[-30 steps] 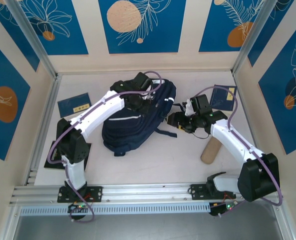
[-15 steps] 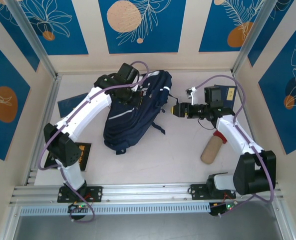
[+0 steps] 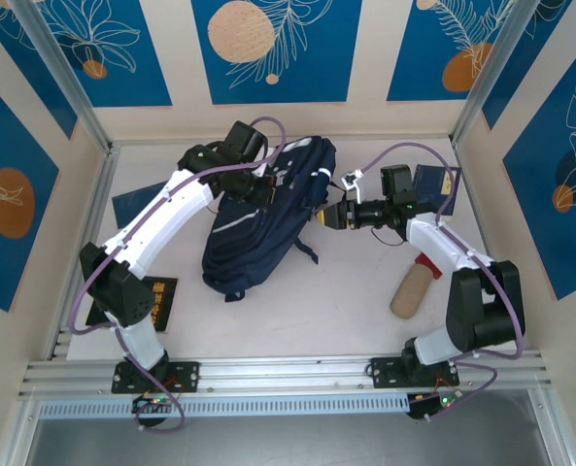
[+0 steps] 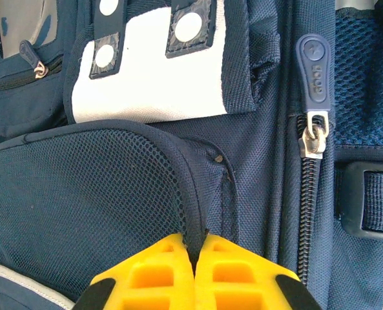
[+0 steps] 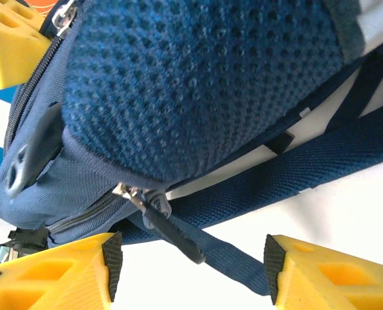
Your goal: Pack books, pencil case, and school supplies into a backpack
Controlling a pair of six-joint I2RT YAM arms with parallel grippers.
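Over swings the right arm! A second ago it hung clear of the backpack (image 3: 258,233); now the right gripper (image 3: 326,216) is up against the bag's right edge. The bag itself has stayed in much the same place, with the left arm stretched out over it.

From above: the backpack lies mid-worktop (image 3: 346,311), and the left gripper (image 3: 271,190) is down on its upper part. One book (image 3: 435,183) sits right of the backpack, behind the right arm. A second book (image 3: 137,206) lies off its left side, and a third book (image 3: 159,301) is left and nearer, by the left arm's base. A tan roll (image 3: 411,291) rests to the bag's lower right.

Left wrist view: yellow jaws shut tight, pinching the seam at the mesh pocket's (image 4: 81,213) rim, just below the white patch (image 4: 159,71). A zip pull (image 4: 312,71) hangs to the right.

Right wrist view: jaws standing wide, one either side. A dark zip tab (image 5: 160,216) and a navy strap (image 5: 294,174) hang between them, under the backpack's bulging mesh. Nothing is gripped.
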